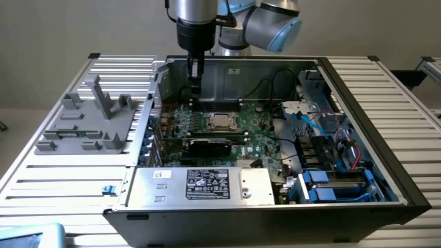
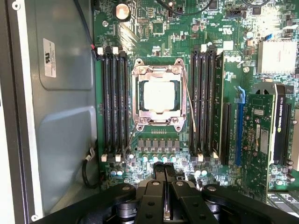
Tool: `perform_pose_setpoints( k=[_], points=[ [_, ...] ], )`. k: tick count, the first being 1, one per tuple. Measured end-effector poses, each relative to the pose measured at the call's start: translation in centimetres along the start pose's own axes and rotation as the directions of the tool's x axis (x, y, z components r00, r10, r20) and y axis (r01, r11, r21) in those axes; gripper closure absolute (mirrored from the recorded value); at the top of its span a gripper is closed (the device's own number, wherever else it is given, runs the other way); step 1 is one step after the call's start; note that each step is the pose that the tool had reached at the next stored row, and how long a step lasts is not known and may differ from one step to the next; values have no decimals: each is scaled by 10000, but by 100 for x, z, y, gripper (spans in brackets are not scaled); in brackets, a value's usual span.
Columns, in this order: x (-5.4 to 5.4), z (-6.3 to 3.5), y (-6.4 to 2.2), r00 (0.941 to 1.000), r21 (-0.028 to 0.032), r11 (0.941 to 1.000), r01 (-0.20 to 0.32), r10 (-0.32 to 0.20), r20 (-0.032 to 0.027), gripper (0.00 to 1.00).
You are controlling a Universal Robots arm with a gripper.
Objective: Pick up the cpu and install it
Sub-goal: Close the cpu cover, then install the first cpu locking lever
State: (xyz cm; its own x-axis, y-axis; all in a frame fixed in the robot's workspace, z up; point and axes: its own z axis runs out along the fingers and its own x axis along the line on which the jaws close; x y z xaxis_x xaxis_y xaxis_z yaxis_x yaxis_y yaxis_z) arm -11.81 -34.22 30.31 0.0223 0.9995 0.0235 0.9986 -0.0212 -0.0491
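Observation:
The cpu (image 1: pixel 222 120) (image 2: pixel 161 95), a small square chip with a shiny pale metal top, lies flat inside the metal frame of the socket (image 2: pixel 139 95) on the green motherboard. My gripper (image 1: pixel 195 92) (image 2: pixel 164 171) hangs inside the open computer case (image 1: pixel 358 103), above the board. It is toward the exterior view's left of the cpu and apart from it. Its black fingers (image 2: pixel 159 173) are pressed together, shut, with nothing between them.
Black memory slots (image 2: pixel 114 102) flank the socket on both sides. A graphics card (image 1: pixel 210 144) (image 2: pixel 268 126) sits nearer the exterior camera than the socket. The power supply (image 1: pixel 200 185) and blue drive bays (image 1: pixel 331 186) fill the case front. A grey fixture with posts (image 1: pixel 90 121) stands outside the case.

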Motion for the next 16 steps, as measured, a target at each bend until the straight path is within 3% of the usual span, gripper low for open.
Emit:
perform_pose_setpoints(
  k=[10,16],
  points=[
    [0,0,0,10000,-1,10000,-48,48,-2,89],
    [0,0,-1,9955,-20,9955,-951,951,-47,89]
  ],
)
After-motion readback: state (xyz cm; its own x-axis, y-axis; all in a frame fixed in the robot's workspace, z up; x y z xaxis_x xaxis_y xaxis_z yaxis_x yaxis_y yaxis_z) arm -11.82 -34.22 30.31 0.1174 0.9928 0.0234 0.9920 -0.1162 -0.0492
